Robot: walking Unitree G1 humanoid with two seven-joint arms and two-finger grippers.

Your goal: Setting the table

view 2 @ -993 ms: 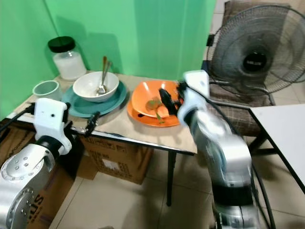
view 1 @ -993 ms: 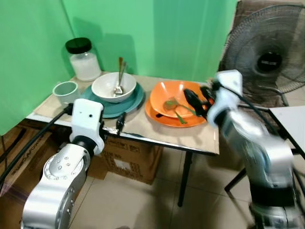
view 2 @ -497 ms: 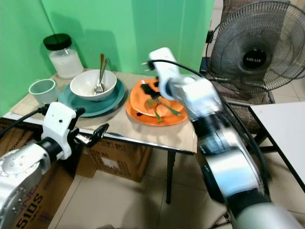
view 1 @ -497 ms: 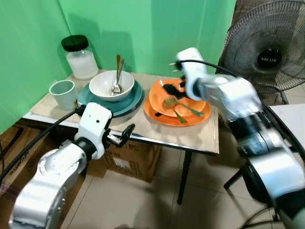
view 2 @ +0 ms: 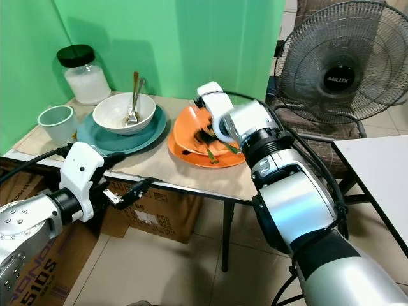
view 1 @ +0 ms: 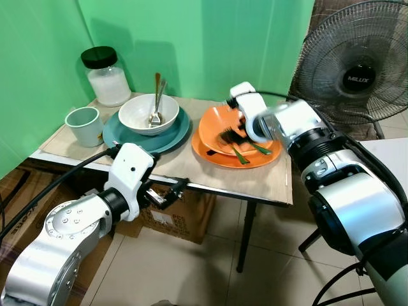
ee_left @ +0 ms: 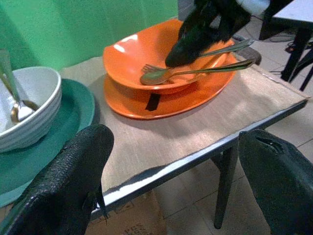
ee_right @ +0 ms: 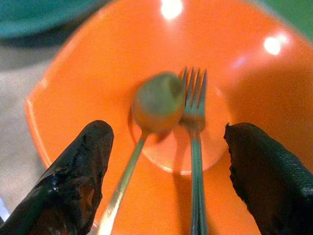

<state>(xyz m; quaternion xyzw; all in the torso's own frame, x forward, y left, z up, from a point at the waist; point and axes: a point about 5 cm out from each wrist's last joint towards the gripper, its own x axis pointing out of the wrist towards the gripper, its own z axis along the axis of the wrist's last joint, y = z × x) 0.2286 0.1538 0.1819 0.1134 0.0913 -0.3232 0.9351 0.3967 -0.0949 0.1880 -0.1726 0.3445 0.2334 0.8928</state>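
Now we see a small table (view 1: 268,182) covered with a beige mat, standing against a green backdrop. Near its right edge sits an orange shallow bowl (view 1: 217,124) on a wider orange plate (view 1: 220,155); inside the bowl lie a metal spoon (ee_right: 155,105) and a metal fork (ee_right: 194,105) side by side, heads together toward the bowl's middle, handles running out over the rim toward the front right. Both look greenish in the light. Toward the left edge a white ceramic bowl (view 1: 137,115) rests on a round teal plate (view 1: 178,134) and holds two upright metal utensils (view 1: 157,102) leaning on its far rim. A pale green mug (view 1: 84,125) stands at the left front corner, and a glass jar with a black lid (view 1: 105,76), filled with something white, stands at the back left corner. A grey pedestal fan (view 1: 357,64) stands beyond the table's right edge, and a cardboard box (view 1: 169,213) sits under the table.

Our right gripper (ee_right: 168,161) hangs just over the orange bowl, its two black fingers (ee_right: 78,171) spread wide on either side of the spoon and fork; it grips nothing, and we cannot tell whether it touches the handles. Our left gripper (ee_left: 171,181) is above and in front of the table's front edge, fingers likewise wide apart and empty.
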